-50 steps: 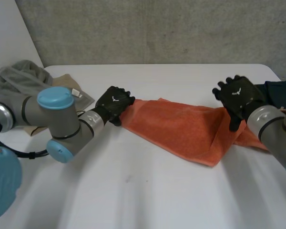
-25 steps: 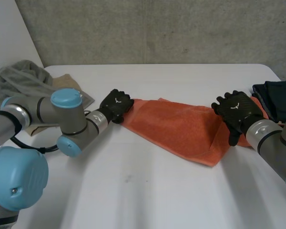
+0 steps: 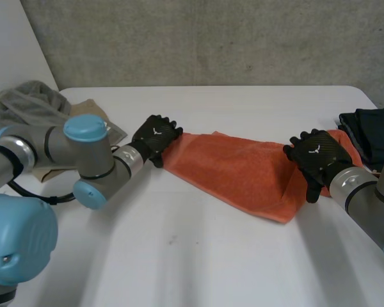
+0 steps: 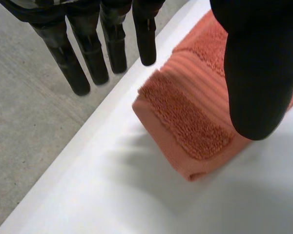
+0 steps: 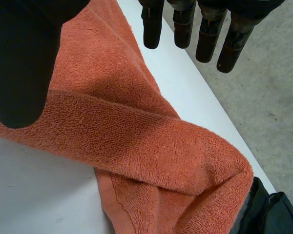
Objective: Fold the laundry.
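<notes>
Table (image 3: pixel 198 256); left hand (image 3: pixel 155 137), right hand (image 3: pixel 318 155) straight-fingered

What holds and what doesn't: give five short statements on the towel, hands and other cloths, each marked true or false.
1. Each hand is at one end of the orange towel. True.
2. The left hand has its fingers curled round the towel. False: they are straight.
3. A dark blue cloth lies by the right hand. True.
4. The towel is spread flat. False: it is folded over itself at the right hand's end.
5. The grey cloth lies on the towel. False: it lies apart, beside the left arm.
</notes>
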You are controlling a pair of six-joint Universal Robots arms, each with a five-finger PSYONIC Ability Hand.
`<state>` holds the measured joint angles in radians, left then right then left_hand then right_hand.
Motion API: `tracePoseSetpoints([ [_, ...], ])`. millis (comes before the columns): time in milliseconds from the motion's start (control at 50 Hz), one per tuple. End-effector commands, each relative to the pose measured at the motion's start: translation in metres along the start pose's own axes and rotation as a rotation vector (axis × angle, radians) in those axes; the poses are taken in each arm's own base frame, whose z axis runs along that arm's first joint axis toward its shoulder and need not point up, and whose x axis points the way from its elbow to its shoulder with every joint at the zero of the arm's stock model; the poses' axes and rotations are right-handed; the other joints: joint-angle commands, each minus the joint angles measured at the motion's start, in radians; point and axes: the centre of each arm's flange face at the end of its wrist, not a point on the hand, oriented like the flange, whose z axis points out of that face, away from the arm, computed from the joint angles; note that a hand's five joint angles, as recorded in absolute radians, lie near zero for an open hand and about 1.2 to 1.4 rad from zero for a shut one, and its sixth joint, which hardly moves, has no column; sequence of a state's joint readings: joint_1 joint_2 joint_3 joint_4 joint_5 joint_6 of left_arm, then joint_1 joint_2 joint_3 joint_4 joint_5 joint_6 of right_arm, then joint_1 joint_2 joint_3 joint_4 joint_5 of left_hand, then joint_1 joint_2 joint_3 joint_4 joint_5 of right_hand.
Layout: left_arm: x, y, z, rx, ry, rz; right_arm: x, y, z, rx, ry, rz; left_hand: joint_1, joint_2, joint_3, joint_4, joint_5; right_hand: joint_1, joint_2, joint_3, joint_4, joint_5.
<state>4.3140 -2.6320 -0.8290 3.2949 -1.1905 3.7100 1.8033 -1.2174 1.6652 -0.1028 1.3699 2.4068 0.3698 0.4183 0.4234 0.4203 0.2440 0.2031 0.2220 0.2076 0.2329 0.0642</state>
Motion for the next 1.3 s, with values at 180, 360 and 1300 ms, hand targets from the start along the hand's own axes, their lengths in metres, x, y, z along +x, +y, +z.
tracePoseSetpoints([
  [180,-0.003,-0.001,-0.006,-0.007,0.005,0.000,-0.003,0.001,-0.001,-0.001,-0.006,0.001,0.028,-0.020,-0.025,-0.022,-0.020,-0.029,-0.048,-0.033,-0.058,-0.064],
  [360,-0.001,0.010,0.004,-0.001,0.002,0.003,-0.003,0.002,-0.001,-0.004,-0.007,0.004,0.064,0.015,0.010,0.013,0.015,-0.029,-0.048,-0.033,-0.058,-0.064],
  [1300,0.005,0.014,0.028,0.061,-0.050,0.037,-0.007,0.006,-0.003,-0.021,-0.020,0.008,1.026,0.978,0.973,0.976,0.978,-0.029,-0.048,-0.033,-0.058,-0.064],
])
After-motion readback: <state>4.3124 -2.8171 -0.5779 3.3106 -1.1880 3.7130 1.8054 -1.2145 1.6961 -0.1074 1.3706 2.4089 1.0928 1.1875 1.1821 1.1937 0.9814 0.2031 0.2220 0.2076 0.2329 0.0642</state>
